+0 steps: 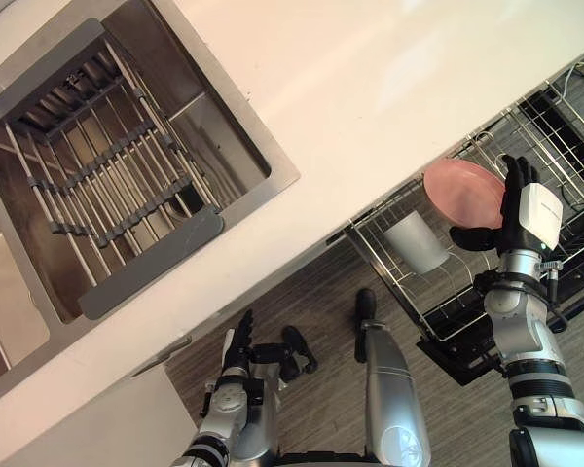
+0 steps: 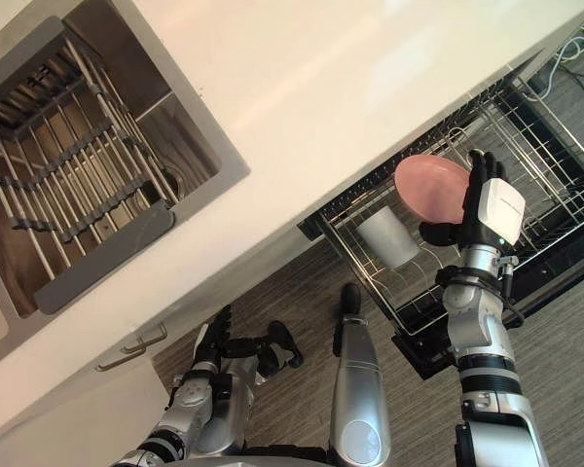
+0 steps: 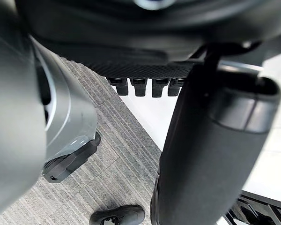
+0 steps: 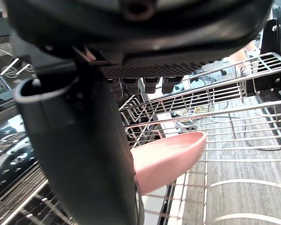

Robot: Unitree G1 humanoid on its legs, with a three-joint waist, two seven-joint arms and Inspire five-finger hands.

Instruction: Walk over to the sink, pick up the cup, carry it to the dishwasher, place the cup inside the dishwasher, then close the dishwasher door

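One pink bowl (image 1: 464, 192), not a cup, is being let go at its rim by your right hand (image 1: 519, 219), over the dishwasher rack (image 1: 438, 302) beneath it. It's probably rigid, light and slick.

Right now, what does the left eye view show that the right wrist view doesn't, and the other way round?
Left eye view: the sink with its drying rack, the white counter, a pale cup in the dishwasher rack, and the left hand, open, low by the floor. Right wrist view: the thumb against the pink bowl, seen side-on from close. Both: the right hand letting go of that bowl above the dishwasher rack.
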